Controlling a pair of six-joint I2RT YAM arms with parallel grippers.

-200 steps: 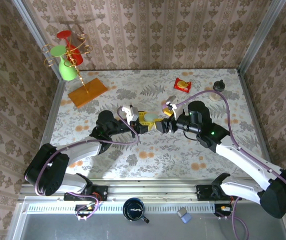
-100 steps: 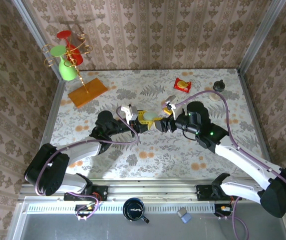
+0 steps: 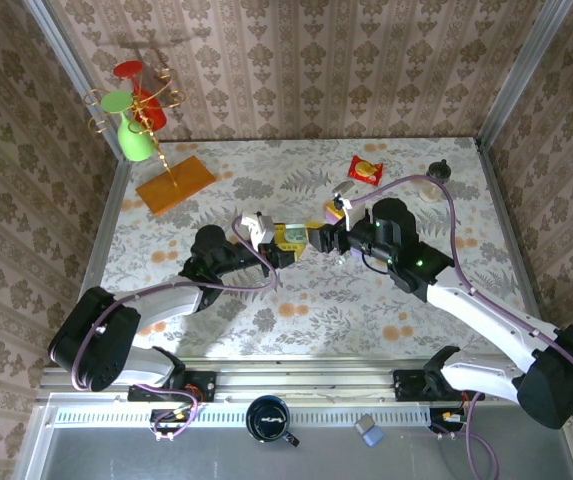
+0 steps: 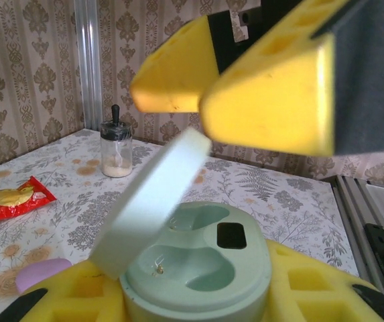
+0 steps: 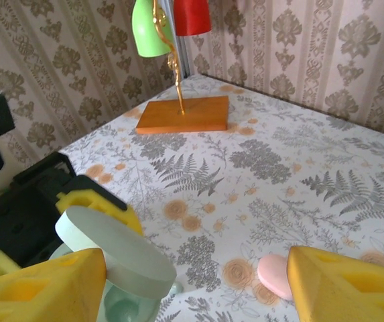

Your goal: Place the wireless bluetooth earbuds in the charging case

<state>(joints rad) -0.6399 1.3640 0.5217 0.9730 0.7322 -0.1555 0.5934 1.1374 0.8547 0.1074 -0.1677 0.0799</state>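
Nearest, below the front rail, stands a dark mug [image 3: 269,418]. At mid-bench [image 3: 306,310] the left gripper [image 3: 280,245] stays clamped on the mint charging case [image 4: 198,268], with its yellow jaws pressed to both sides. The lid [image 4: 151,194] is tilted open. A tiny glinting speck [image 4: 158,269] sits in one well, too small to tell whether it is an earbud. The right gripper [image 3: 319,238] has moved slightly farther back since a second ago. It now hangs close over the case with its jaws apart and nothing between them, and the raised lid leans just under them. Just beyond, a pink oval case [image 5: 275,274] lies on the bench. Farther back are a red packet [image 3: 365,170] and a small jar [image 3: 438,172] at the far right. At the far left is a wooden-based stand [image 3: 171,185] carrying green and red cups [image 3: 134,143].
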